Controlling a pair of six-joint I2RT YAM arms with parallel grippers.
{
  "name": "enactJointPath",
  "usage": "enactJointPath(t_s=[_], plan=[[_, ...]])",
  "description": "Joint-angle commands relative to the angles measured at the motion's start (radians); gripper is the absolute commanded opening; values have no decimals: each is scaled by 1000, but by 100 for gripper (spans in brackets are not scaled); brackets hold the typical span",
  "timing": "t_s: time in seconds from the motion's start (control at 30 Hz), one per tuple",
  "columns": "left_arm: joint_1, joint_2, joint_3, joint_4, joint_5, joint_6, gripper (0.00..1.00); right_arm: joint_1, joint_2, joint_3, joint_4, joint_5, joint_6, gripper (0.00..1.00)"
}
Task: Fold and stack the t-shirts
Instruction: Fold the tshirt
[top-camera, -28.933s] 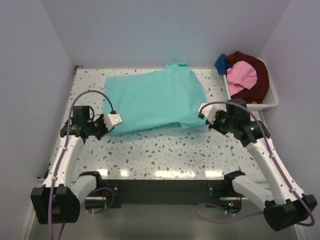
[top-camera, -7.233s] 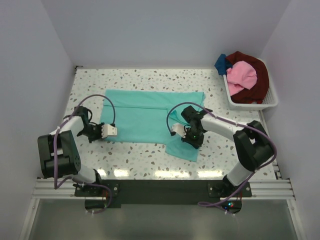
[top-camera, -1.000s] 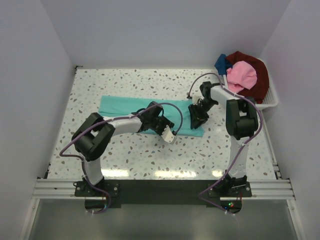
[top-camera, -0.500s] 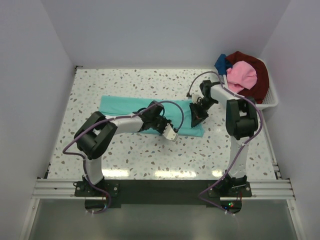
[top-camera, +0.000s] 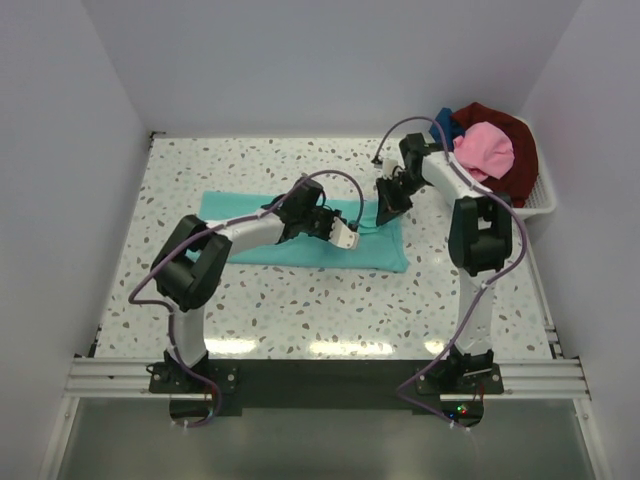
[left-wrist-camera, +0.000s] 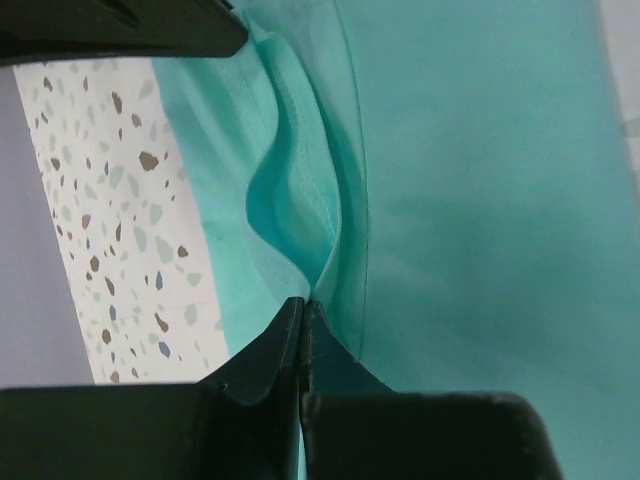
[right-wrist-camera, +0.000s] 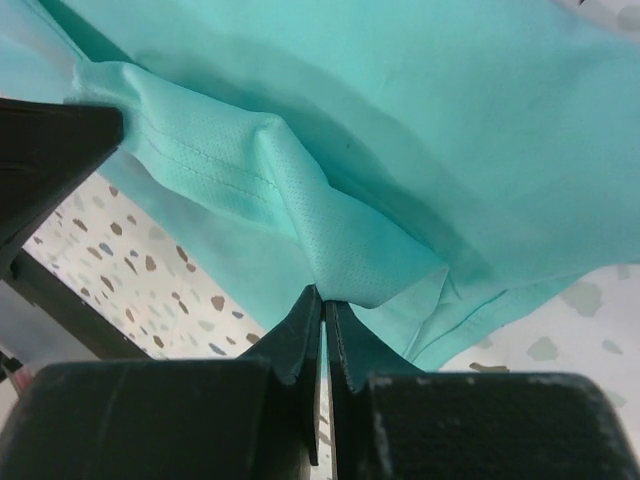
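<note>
The teal-green t-shirt (top-camera: 250, 230) lies folded into a long narrow band across the middle of the table. My left gripper (top-camera: 345, 236) is shut on a fold of its right part (left-wrist-camera: 300, 240), pinching the cloth between the fingertips. My right gripper (top-camera: 386, 205) is shut on the shirt's far right edge (right-wrist-camera: 340, 250) and holds that fold lifted off the table. The pink (top-camera: 484, 150), dark red (top-camera: 515, 150) and blue (top-camera: 443, 125) shirts lie heaped in the white basket (top-camera: 540, 205) at the back right.
The speckled table (top-camera: 300, 300) is walled on the left, back and right. Both arms reach far over the table, their cables looping above the shirt. The basket stands against the right wall.
Both grippers have moved toward the back with the shirt's right end, the right one further back. The lower flap has been drawn onto the band, which is now narrower.
</note>
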Motion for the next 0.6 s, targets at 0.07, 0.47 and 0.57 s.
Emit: enactJointPath(t_s=[0.07,0.47,0.57], plan=[[48,48,78,47,42,-113,0,-12,44,100,-16,17,52,16],[102,190,268,1,63,-401,20,-38,-50,13,22,27,60,37],[114,216,318,-25,68,-487,24,-38,-77,-56,11,50,28,37]])
